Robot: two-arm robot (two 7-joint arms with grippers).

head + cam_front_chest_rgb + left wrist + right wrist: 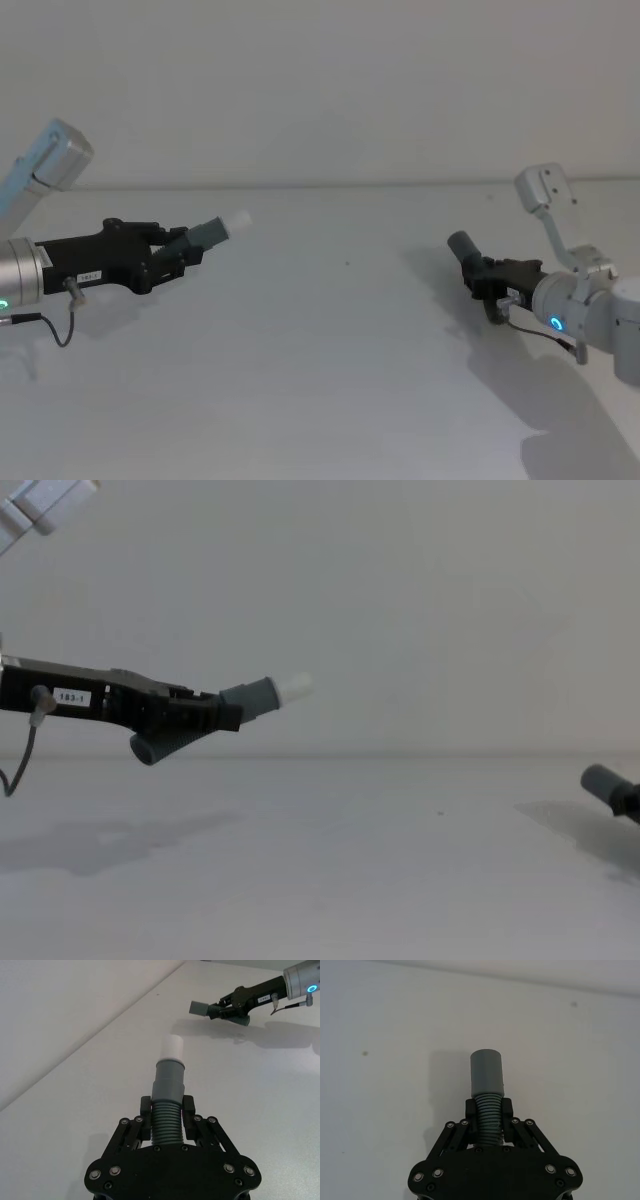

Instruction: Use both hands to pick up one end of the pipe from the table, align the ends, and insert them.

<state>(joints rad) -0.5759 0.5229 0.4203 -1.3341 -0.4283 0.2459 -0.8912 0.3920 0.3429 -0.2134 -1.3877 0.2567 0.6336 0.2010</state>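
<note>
Left: the black two-fingered left gripper (178, 252) is clamping the dark grey ribbed tube piece with the white tip (215, 232), lifted off the white matte table (330, 380).
Middle: the two ends are hanging well apart, not yet in line.
Right: the black right gripper (482, 277) is clamping the grey sleeve-ended tube piece (462, 245).
Advice: I'd be levelling both onto one axis before pushing.

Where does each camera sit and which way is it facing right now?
Head: up high, looking down at the table; left gripper at left, right gripper at right.
Chest: low, looking across the table; left gripper reaches in from the left edge.
Left wrist: looks along its fingers and white-tipped piece toward the right gripper.
Right wrist: looks past its fingers and sleeve piece at the table.
Head and left wrist both show both grippers.
</note>
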